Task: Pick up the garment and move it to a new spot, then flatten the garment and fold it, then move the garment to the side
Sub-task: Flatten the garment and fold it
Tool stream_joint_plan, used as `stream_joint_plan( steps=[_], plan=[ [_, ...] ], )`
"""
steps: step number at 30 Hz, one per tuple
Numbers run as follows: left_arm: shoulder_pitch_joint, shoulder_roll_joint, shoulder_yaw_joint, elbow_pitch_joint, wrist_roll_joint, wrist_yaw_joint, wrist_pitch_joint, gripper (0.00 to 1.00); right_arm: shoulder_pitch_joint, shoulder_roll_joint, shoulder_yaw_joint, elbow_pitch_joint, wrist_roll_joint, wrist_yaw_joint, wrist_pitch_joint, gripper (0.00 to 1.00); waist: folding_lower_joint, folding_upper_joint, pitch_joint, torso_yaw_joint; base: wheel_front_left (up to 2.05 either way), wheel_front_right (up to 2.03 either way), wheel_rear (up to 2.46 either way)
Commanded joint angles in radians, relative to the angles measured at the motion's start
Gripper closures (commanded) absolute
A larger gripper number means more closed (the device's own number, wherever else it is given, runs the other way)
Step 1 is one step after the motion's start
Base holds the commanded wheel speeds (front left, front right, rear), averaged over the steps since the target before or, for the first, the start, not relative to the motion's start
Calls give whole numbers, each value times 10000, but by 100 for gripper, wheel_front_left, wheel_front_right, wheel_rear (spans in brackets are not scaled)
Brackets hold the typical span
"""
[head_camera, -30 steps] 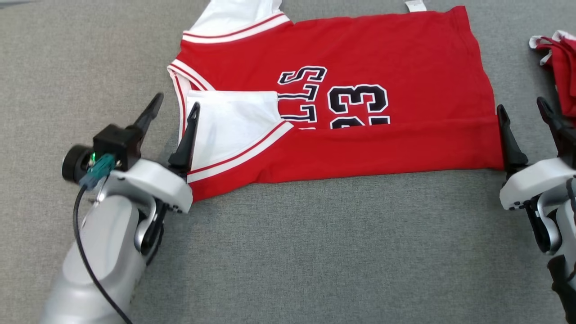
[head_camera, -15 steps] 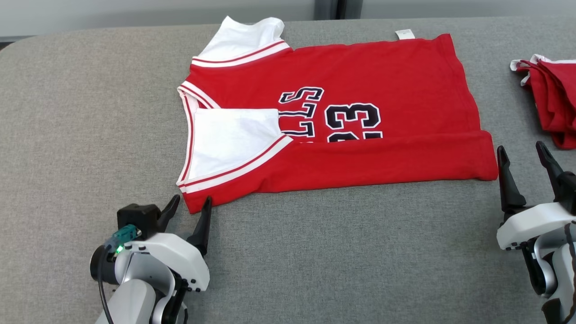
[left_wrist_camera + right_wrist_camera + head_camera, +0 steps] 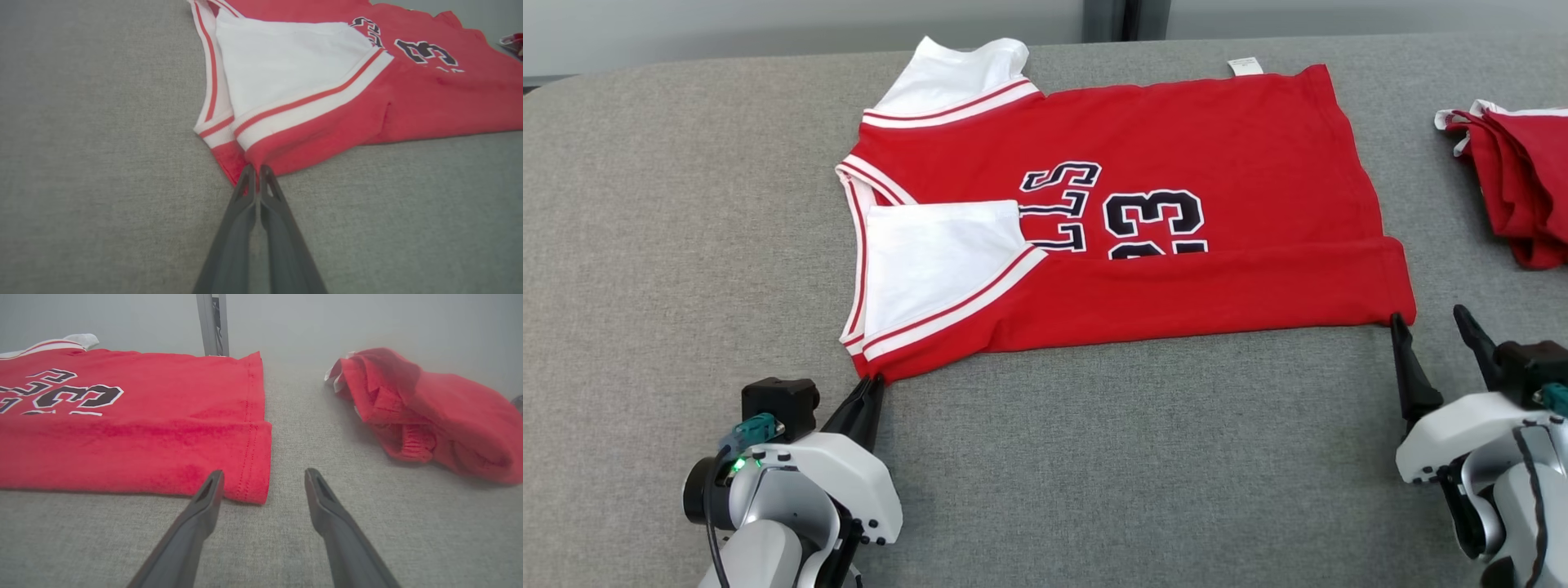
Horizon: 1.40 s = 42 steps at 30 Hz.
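The garment (image 3: 1217, 122) is a red jersey with white sleeves and black numbers, lying flat on the grey surface with its near long edge folded over. My left gripper (image 3: 874, 382) is shut on its near-left corner; in the left wrist view the closed fingertips (image 3: 255, 168) pinch the red hem of the garment (image 3: 429, 102). My right gripper (image 3: 1429, 317) stands open at the near-right corner. In the right wrist view that corner of the garment (image 3: 253, 486) lies between the spread fingers of the right gripper (image 3: 261, 472), untouched by the right-hand one.
A second red garment (image 3: 1523, 180) lies bunched at the right edge of the surface, also seen as a red heap (image 3: 429, 416) in the right wrist view. The grey padded surface (image 3: 1135, 457) stretches wide in front; a pale wall runs along the far edge.
The left gripper drew back from the sleeve to the near-left corner and closed on it. The right gripper stayed open, settling at the near-right corner. The camera view shifted too.
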Motion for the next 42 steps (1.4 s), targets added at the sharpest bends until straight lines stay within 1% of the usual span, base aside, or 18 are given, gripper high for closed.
stream_joint_plan(
  steps=[1, 3, 6, 7, 8, 9, 10, 11, 12, 13, 14, 18, 24, 30, 35, 42],
  plan=[
    [20, 116, 17, -60, -34, 6, 22, 100, -237, -49, 16, 75, 167, -2, -48, 0, 0, 0, -1, 21, 0, 0, 0],
    [57, 143, -8, -135, -41, -17, 79, 100, -370, -83, 136, 363, 482, -2, -47, 0, 0, 0, 3, 68, 0, 0, 0],
    [38, 200, -34, -246, -12, 45, 132, 100, -695, -180, 427, 911, 971, -2, -47, 4, 0, 0, 50, 178, 0, 0, 0],
    [20, 206, -51, -258, -13, 51, 145, 100, -803, -205, 571, 1085, 1107, -2, -47, 9, 0, 0, 67, 204, 0, 0, 0],
    [-5, 209, -47, -276, -30, 50, 167, 100, -894, -237, 701, 1234, 1255, -2, -48, 16, 0, 0, 87, 231, 0, 0, 0],
    [-31, 225, -50, -288, -38, 47, 171, 100, -987, -291, 840, 1390, 1391, -2, -47, 24, 0, 0, 106, 255, 0, 0, 0],
    [-50, 237, -58, -292, -44, 43, 175, 100, -1061, -323, 985, 1497, 1524, -2, -47, 35, 0, 0, 125, 274, 0, 0, 0],
    [-75, 241, -58, -301, -56, 42, 169, 100, -1146, -347, 1131, 1624, 1645, -2, -47, 51, 0, 0, 149, 295, 0, 0, 0],
    [-100, 246, -57, -306, -67, 40, 152, 100, -1199, -361, 1286, 1738, 1782, -2, -47, 62, 0, 0, 171, 313, 0, 0, 0],
    [-123, 255, -67, -296, -65, 37, 144, 100, -1262, -379, 1452, 1866, 1919, -2, -47, 83, 0, 0, 190, 331, 0, 0, 0],
    [-148, 259, -74, -285, -66, 37, 141, 100, -1342, -425, 1613, 1974, 2025, -2, -47, 100, 0, 0, 204, 348, 0, 0, 0],
    [-150, 291, -114, -269, -81, 6, 121, 100, -1366, -649, 2081, 2135, 2381, -2, -22, 100, 0, 0, 198, 409, 0, 0, 0],
    [341, 449, -142, -638, -199, 15, 242, 100, -757, -1068, 2348, 1643, 2836, -3, -24, 100, 0, 0, -41, 425, 0, 0, 0],
    [1160, 726, -97, -1540, -326, 134, 460, 100, 285, -1544, 2517, 813, 3217, -3, -25, 100, 0, 0, -416, 428, 0, 0, 0],
    [1791, 830, -198, -2174, -392, 287, 711, 100, 1056, -1827, 2685, 286, 3464, -3, -25, 100, 0, 0, -623, 426, 0, 0, 0],
    [2888, 1178, -397, -3446, -378, 588, 1399, 100, 2193, -2341, 2647, -544, 3772, -3, -25, 100, 0, 0, -830, 455, 0, 0, 0]
  ],
)
